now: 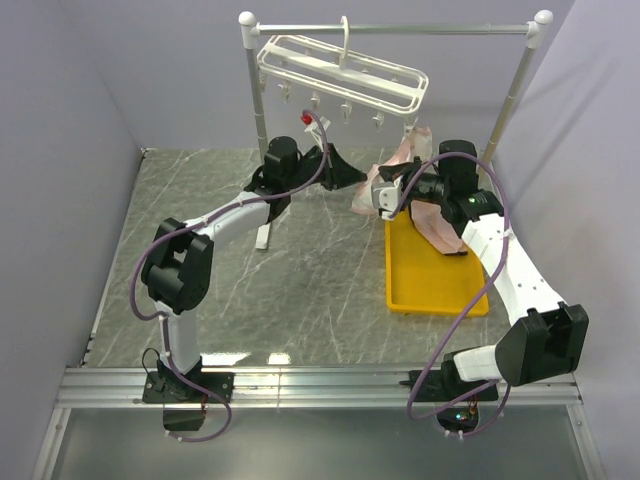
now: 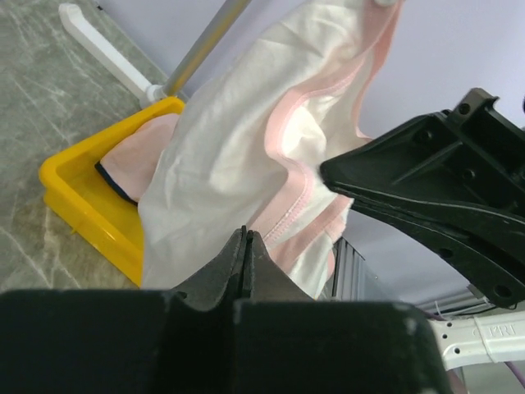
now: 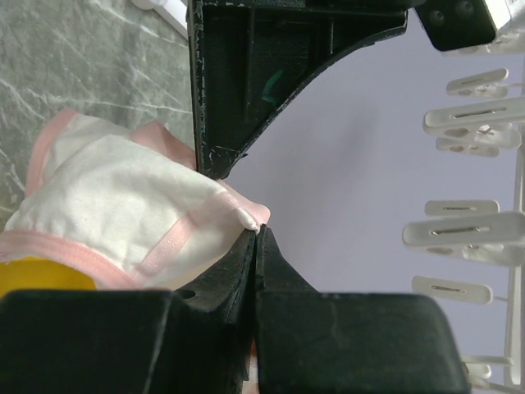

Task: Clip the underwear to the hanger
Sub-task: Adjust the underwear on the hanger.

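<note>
Hanging between the two arms above the grey marble desk (image 1: 300,260), the pale pink soft fabric underwear (image 2: 221,139) reaches up toward the right-end clips of the white plastic barred hanger (image 1: 345,72). Right pincer (image 3: 257,234): clenched on the underwear's pink-trimmed corner. Left pincer (image 2: 247,238): clenched, tips against the cloth's lower edge; whether fabric is pinched cannot be told. A second, navy-edged pink brief (image 2: 135,156) lies in the yellow plastic tray (image 1: 430,290).

two grippers (image 2: 247,242) (image 3: 256,238), one hanger (image 1: 340,72), one yellow tray (image 1: 430,300), one rail stand (image 1: 400,29) and at least two pink briefs (image 2: 221,148) (image 2: 135,156)
</note>
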{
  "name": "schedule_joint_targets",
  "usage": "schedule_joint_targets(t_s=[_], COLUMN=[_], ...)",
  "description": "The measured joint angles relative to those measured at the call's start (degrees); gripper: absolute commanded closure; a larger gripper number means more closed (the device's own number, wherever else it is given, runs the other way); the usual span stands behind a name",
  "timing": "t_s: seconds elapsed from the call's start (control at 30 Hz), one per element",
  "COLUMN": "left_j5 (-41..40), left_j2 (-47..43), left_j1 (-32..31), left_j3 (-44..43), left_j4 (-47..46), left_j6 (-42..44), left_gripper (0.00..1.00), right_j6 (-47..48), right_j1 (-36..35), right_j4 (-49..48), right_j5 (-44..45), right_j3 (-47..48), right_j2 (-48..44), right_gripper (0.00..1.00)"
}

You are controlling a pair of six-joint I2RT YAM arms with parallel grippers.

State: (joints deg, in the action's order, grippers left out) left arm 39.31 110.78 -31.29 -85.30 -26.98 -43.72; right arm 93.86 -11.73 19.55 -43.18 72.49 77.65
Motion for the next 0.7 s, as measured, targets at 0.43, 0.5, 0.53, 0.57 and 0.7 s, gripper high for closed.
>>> schedule_joint_targets(t_s=[0.43, 0.5, 0.53, 0.57, 0.7], left_j5=[-6.4, -6.8, -7.0, -7.1, -6.6], left_j2=[0.1, 0.1, 0.1, 0.1, 0.0], left_j1=[0.3, 0.3, 0.3, 0.3, 0.3], left_j3=[-2.4, -2.5, -2.5, -2.5, -1.9], left_j4=[10.3, 11.5, 11.9, 12.3, 12.5], left_j6=[3.6, 4.3, 4.7, 5.2, 7.1], left_gripper=[1.0, 1.0, 1.0, 1.0, 1.0], right_j6=[-1.7, -1.6, -1.5, -1.4, -1.4], right_j1=[0.3, 0.4, 0.4, 0.4, 0.3], right_j4=[-1.5, -1.6, -1.6, -1.9, -5.7], right_j5=[-0.7, -0.9, -0.9, -0.9, 0.5], right_j3=[-1.0, -1.0, -1.0, -1.0, -3.8], right_j2=[-0.6, -0.7, -0.7, -0.7, -1.2], right_gripper=[1.0, 1.0, 1.0, 1.0, 1.0])
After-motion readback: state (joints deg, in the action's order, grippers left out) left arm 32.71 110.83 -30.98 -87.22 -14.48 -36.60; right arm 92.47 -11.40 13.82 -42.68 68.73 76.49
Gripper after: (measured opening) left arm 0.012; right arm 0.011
